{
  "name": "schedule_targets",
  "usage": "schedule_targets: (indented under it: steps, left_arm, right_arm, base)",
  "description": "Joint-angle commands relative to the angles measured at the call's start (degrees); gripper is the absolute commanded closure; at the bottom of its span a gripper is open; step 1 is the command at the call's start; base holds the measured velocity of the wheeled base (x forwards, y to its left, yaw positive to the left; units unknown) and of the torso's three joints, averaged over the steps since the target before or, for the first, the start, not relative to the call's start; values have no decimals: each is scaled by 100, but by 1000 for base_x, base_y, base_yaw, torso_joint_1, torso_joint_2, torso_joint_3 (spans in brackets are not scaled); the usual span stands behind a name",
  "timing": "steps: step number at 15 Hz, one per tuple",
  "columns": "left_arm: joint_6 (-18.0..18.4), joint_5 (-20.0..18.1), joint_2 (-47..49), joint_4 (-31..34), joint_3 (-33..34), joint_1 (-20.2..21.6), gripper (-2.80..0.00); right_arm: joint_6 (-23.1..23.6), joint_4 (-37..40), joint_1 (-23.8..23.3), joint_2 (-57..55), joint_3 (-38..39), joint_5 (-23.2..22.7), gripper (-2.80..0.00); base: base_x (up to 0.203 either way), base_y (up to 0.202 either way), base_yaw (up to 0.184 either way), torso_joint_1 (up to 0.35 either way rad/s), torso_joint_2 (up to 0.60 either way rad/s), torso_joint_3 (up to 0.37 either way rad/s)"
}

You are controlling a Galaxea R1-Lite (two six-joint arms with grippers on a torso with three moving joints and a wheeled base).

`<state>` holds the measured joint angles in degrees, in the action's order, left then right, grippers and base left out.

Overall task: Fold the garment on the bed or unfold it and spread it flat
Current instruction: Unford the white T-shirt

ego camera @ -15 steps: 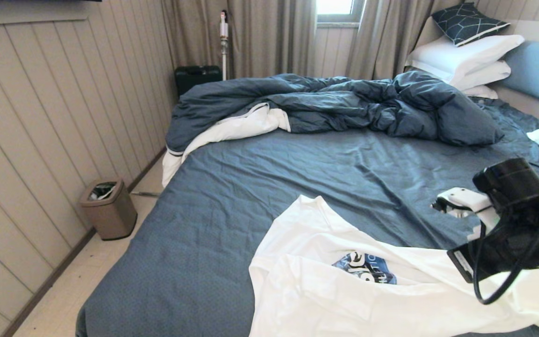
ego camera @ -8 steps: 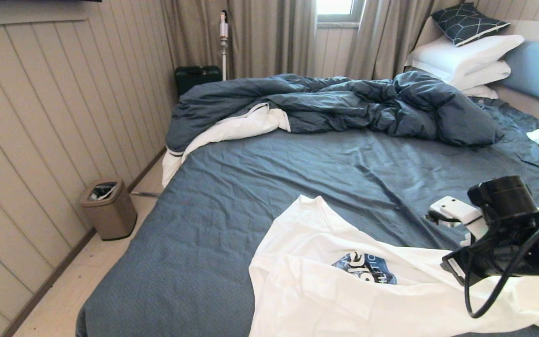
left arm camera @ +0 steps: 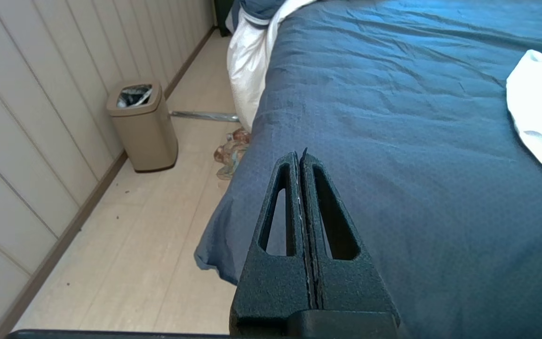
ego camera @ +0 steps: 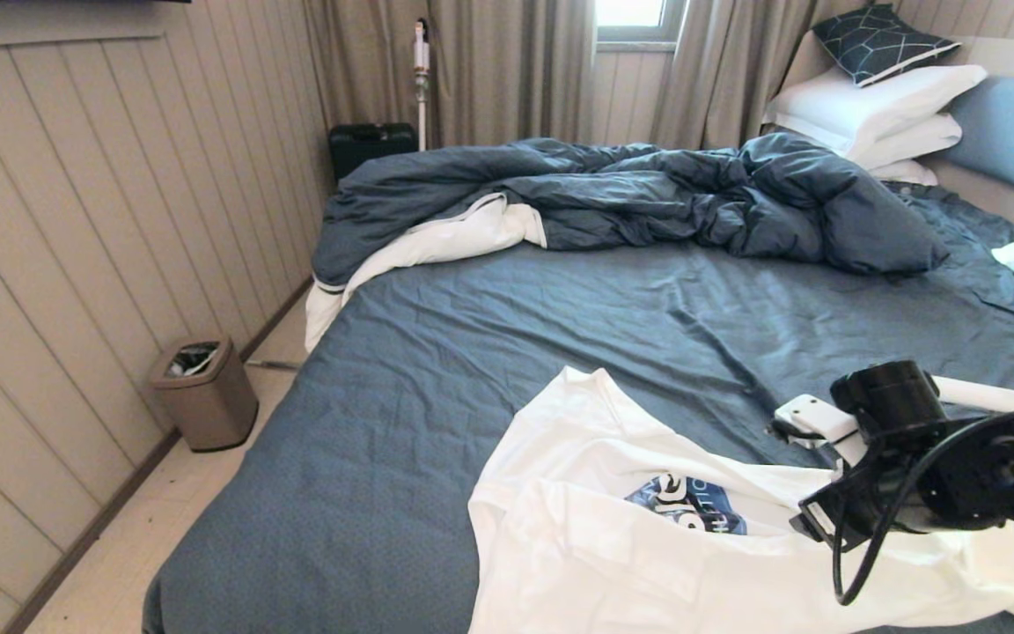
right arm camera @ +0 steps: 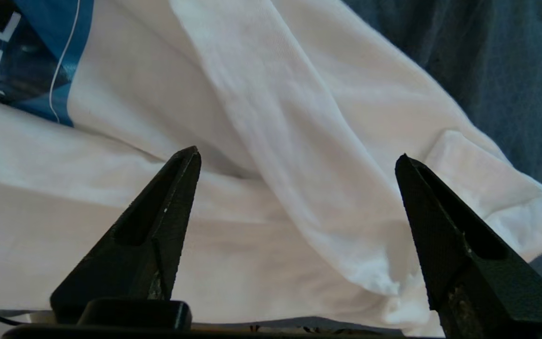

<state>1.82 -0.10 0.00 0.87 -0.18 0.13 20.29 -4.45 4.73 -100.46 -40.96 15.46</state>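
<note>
From the head view, the white T-shirt [ego camera: 648, 546] lies crumpled on the near right part of the bed [ego camera: 507, 352], its blue printed logo [ego camera: 687, 515] half buried under a fold. My right arm hangs over the shirt's right side, its wrist hiding the fingertips here. The rumpled duvet [ego camera: 630, 198] and the white pillows [ego camera: 877, 110] sit close together, near the headboard.

In the left wrist view, my left pincer [left arm camera: 301, 162] is pressed together and holds nothing, parked beside the bed's near left corner, above the dark sheet. A trash bin [left arm camera: 143, 125] stands on the floor below.

In the right wrist view, my right pincer [right arm camera: 299, 157] is spread wide just above a thick ridge of white cloth [right arm camera: 294, 155]. I judge the risk lies here: the ridge looks like several layers bunched together, so closing now could pinch more than one layer and drag the shirt into a tighter heap. Coming down too deep could also catch the sheet beneath.
</note>
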Motion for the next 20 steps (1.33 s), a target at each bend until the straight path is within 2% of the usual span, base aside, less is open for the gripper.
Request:
schedule_targets:
  steps: [1,6,7,16,20]
  left_arm:
    - [3,1,0,1,1,0,0]
    - [12,10,0,1,1,4,0]
    - [12,10,0,1,1,4,0]
    - [12,1,0,1,1,4,0]
    - [12,10,0,1,1,4,0]
  right_arm:
    - [26,-121,-17,-325,-49,17,-280]
    - [46,-179,-34,-580,-255,19,-280]
    - [64,-171,-59,-602,-300,22,0]
    - [81,-170,-121,-870,-694,27,0]
    - [128,-138,-130,-968,-1326,28,0]
  base:
    - [0,0,0,0,0,0]
    - [0,0,0,0,0,0]
    - [0,0,0,0,0,0]
    - [0,0,0,0,0,0]
    - [0,0,0,0,0,0]
